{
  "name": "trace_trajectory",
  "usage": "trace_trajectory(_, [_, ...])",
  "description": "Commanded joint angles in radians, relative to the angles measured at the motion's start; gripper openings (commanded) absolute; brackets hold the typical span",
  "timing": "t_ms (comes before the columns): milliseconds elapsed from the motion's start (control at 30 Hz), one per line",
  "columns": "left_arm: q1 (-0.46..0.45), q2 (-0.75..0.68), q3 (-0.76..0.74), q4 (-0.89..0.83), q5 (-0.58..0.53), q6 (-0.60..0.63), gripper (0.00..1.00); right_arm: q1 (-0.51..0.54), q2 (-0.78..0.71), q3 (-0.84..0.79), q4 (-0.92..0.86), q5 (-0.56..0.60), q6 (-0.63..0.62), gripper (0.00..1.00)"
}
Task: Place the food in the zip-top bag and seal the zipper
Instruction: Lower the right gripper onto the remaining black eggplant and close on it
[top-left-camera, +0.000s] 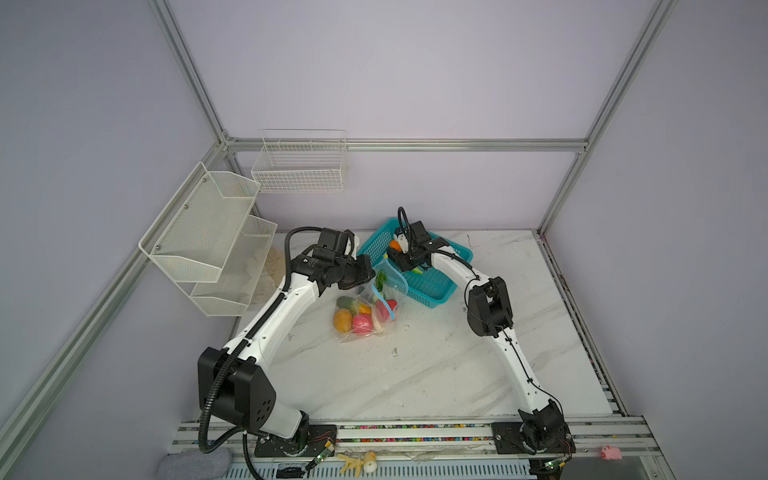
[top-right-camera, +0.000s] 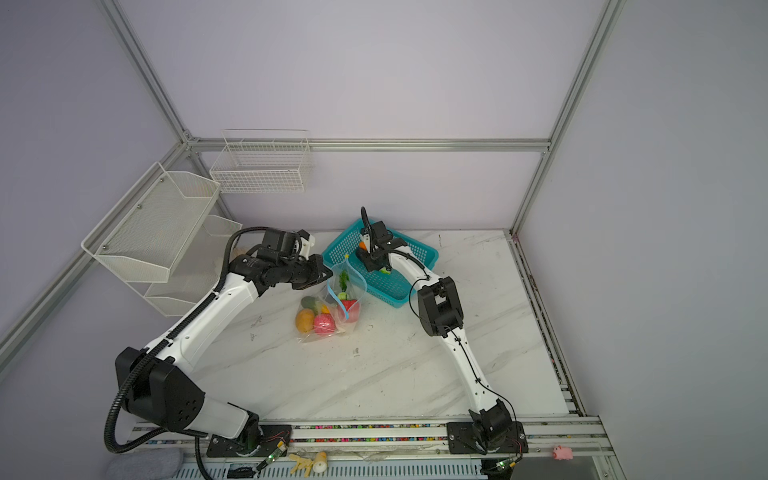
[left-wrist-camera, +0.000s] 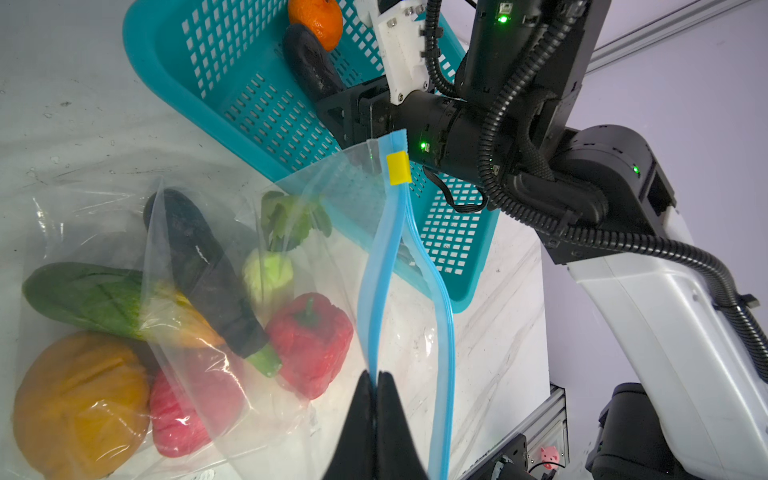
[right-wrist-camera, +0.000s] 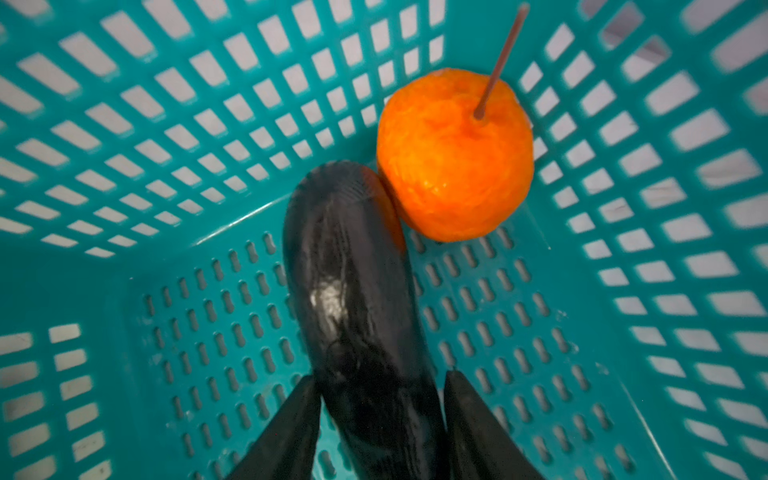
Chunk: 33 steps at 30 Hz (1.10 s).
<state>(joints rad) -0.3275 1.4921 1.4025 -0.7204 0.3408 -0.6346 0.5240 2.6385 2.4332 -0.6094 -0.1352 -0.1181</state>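
My left end effector (left-wrist-camera: 376, 378) clamped on the zipper (left-wrist-camera: 383, 266), right end effector (right-wrist-camera: 380, 378) spread astride the eggplant (right-wrist-camera: 349, 282) in the teal basket (right-wrist-camera: 166, 145), that straddle clear only in its wrist view

1. The white, grey-veined table (top-left-camera: 415, 374) carries everything. Scuffs and dark specks mark its surface in both top views.
2. A teal perforated basket (top-left-camera: 430, 293) sits on it toward the rear, set at an angle.
3. The clear zip-top bag (top-left-camera: 370, 305) rests on it, just beside the basket's front-left wall.
4. A pale crumpled heap (top-left-camera: 272, 266) lies at the rear left edge.
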Motion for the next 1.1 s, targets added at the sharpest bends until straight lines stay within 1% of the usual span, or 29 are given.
trace_trajectory(0, [0.004,-0.034,0.048,0.029,0.018,0.007,0.0,-0.001,0.017,0.034,0.014,0.005,0.0,0.47])
trace_trajectory(233, [0.004,-0.032,0.048,0.03,0.017,0.009,0.0,-0.001,0.011,0.03,0.02,0.015,0.012,0.41])
trace_trajectory(567, [0.004,-0.029,0.044,0.035,0.017,0.007,0.0,-0.001,-0.062,-0.013,0.029,0.042,0.015,0.41])
trace_trajectory(1067, [0.004,-0.041,0.024,0.055,0.017,0.004,0.0,-0.016,-0.22,-0.152,0.03,0.064,0.006,0.4])
